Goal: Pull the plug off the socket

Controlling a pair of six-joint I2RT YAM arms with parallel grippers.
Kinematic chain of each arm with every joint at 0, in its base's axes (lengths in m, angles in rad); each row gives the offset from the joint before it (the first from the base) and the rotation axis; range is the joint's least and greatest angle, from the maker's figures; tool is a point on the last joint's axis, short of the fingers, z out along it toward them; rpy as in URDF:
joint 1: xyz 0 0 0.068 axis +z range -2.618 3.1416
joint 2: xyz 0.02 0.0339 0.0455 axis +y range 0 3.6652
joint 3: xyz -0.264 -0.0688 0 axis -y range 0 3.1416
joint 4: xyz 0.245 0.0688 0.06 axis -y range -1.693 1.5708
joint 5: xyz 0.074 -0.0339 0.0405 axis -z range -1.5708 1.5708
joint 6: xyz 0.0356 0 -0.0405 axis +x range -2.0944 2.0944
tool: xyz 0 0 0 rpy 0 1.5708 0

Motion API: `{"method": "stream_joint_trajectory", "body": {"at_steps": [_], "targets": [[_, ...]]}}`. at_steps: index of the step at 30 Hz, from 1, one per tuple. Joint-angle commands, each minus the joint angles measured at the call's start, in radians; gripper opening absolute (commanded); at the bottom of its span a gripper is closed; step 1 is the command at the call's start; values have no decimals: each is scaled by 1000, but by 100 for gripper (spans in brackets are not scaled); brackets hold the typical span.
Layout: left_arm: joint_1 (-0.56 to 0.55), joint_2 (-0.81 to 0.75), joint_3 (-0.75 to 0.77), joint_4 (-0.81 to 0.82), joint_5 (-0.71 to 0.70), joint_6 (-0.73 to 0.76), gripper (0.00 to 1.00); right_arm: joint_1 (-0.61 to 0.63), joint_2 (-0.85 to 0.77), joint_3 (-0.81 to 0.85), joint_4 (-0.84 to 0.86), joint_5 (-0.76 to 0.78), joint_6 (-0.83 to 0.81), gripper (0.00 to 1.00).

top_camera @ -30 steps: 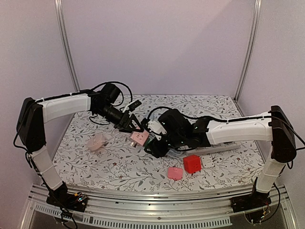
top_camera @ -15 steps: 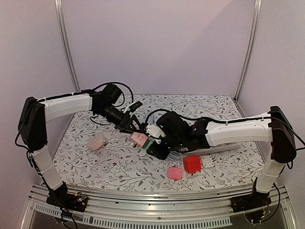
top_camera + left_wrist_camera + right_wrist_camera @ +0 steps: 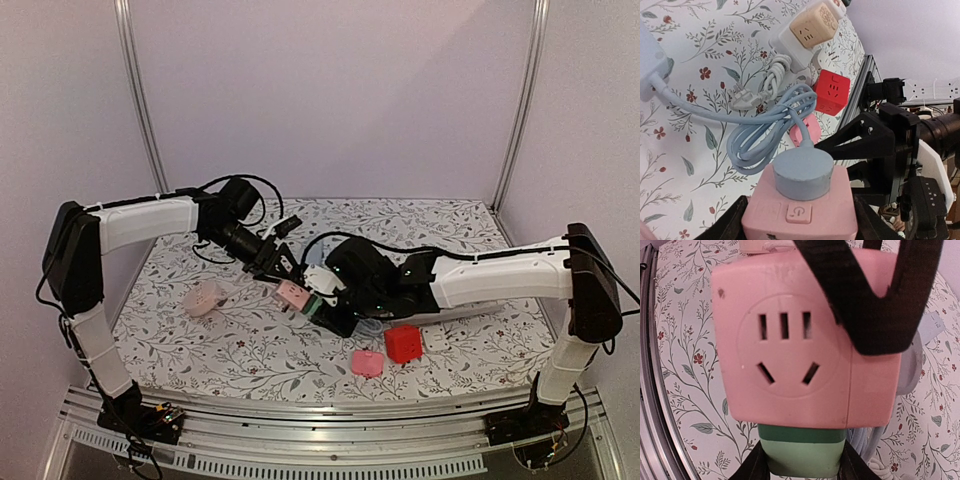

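Green plug (image 3: 802,456), smooth and blocky, seated in rounded glossy pink cube socket (image 3: 790,390)

The top camera looks down from high behind the near edge, far enough to take in the whole flowered table (image 3: 200,340). The left wrist camera looks over the pink socket cube (image 3: 800,220), very near, toward the table's near edge. The right wrist camera almost touches one face of this cube. All three views share it.
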Motion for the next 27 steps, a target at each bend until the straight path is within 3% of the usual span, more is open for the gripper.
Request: {"method": "stream_joint_trajectory", "body": {"at_steps": [1, 14, 27], "targets": [[-24, -2, 45, 4, 78, 41, 25, 28, -35, 30, -17, 25, -76, 17], [-26, 1, 49, -1, 64, 45, 25, 87, -29, 37, -36, 56, -122, 15], [-1, -35, 42, 18, -39, 24, 24, 59, -38, -6, 25, 111, 57, 15]]}}
